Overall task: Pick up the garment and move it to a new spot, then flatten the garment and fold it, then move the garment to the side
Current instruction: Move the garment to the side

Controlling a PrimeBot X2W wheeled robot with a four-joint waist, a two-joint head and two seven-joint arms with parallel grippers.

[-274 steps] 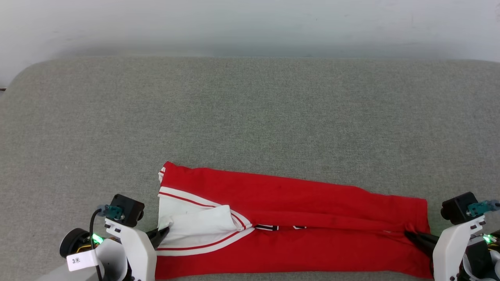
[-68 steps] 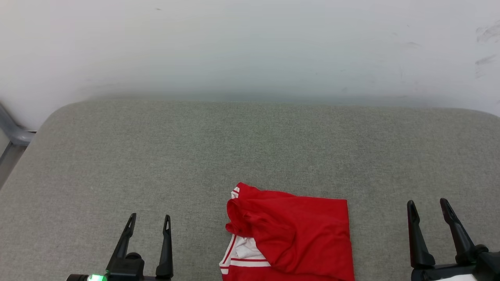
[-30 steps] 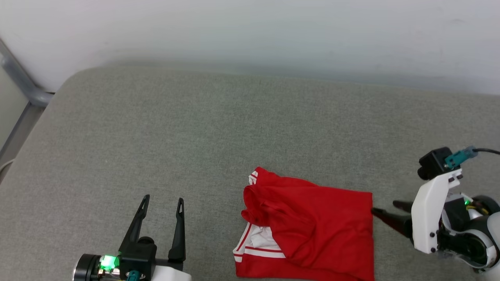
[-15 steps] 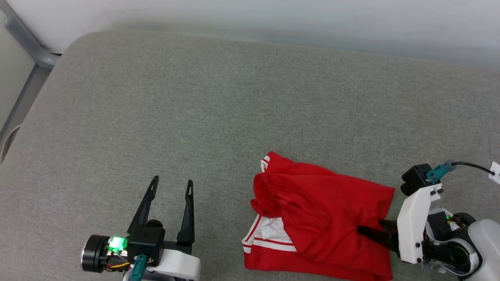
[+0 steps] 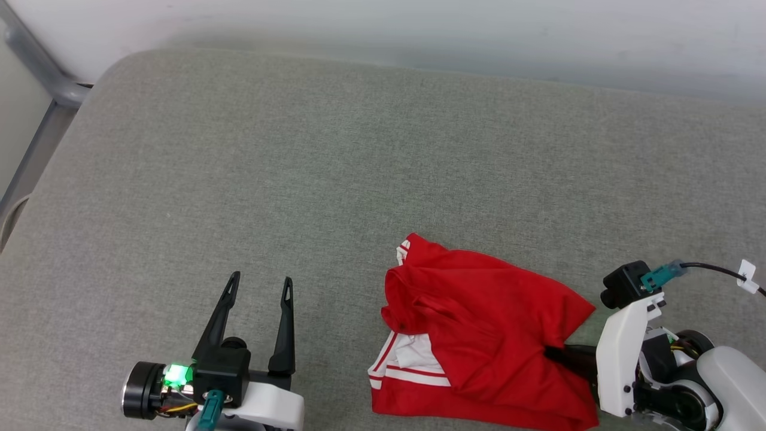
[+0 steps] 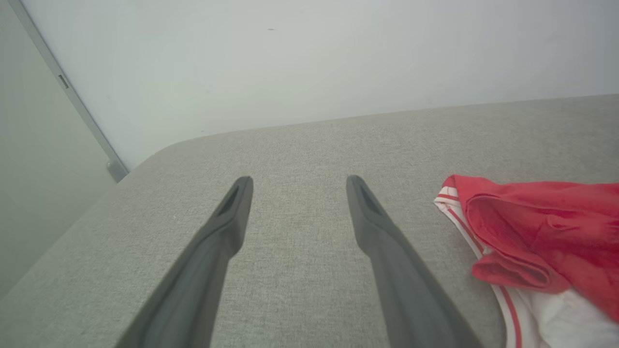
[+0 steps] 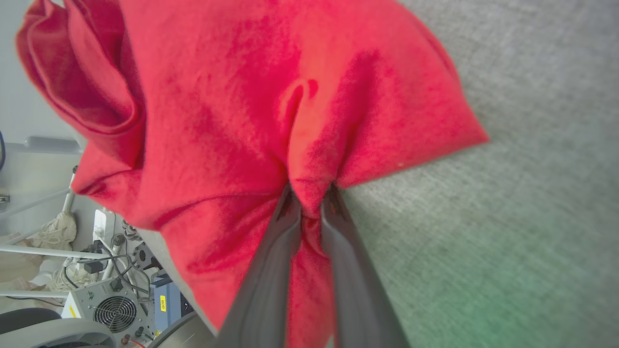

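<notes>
- Right claw [image 7: 312,195] clenches a fold of the red, white-trimmed jersey T-shirt [image 5: 479,317] lying on the grey fabric cushion [image 5: 299,179].
- Left claw [image 5: 260,281] stands released beside it, apart.

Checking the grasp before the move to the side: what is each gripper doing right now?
Left gripper: open, holding nothing.
Right gripper: closed, pinching a bunch of the folded red jersey T-shirt with white striped trim.
</notes>
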